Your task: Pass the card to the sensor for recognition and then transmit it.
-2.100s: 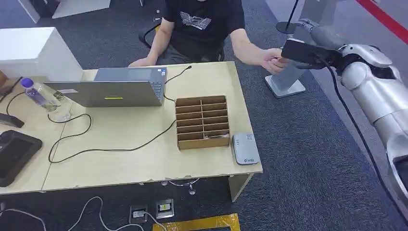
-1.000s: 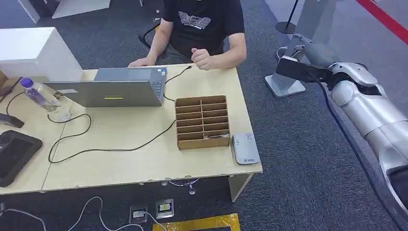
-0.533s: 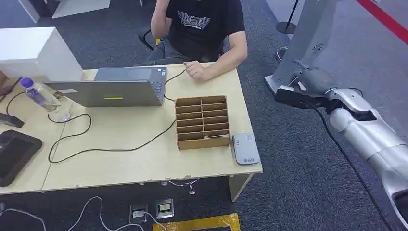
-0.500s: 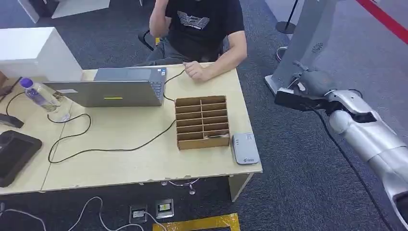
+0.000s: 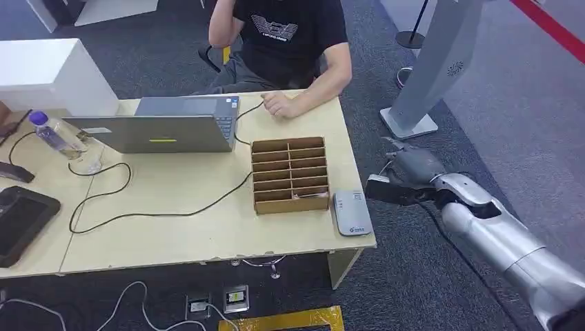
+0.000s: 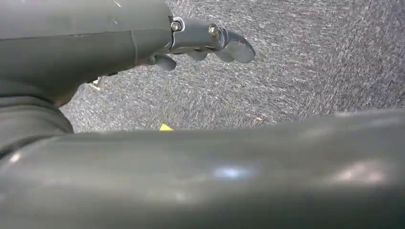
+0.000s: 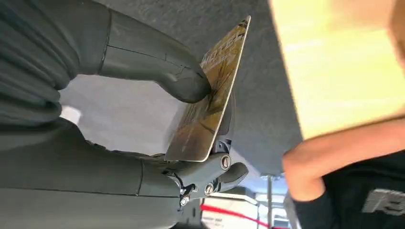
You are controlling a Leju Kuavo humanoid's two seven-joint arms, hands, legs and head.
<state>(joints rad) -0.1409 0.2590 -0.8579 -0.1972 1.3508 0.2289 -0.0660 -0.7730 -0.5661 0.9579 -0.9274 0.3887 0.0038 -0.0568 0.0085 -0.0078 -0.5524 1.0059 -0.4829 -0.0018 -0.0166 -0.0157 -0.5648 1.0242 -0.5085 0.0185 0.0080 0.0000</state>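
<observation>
One card [image 7: 210,93] sits pinched between the thick thumb and the darker fingers [image 7: 228,125] of the robot's right hand [image 5: 412,167], which hangs over the carpet just beside the table's [image 5: 207,227] right edge, near its front corner. The card reader [image 5: 352,212], a small grey pad, lies flat on that corner, just beside the cardboard divider box [image 5: 290,174]. The left hand [image 6: 210,43] hangs over the carpet with its fingers loosely spread and nothing in them. A person [image 5: 293,34] sits at the far side of the table, one forearm resting on it beside the laptop [image 5: 155,127]. The step in hand looks to be bringing the card to the reader. To do it well, the hand likely needs to travel inward over the table edge and turn the card's broad face flat toward the pad, lowering it close and pausing there, with the pinch kept firm so the thin card does not slide out, and staying clear of the box.
</observation>
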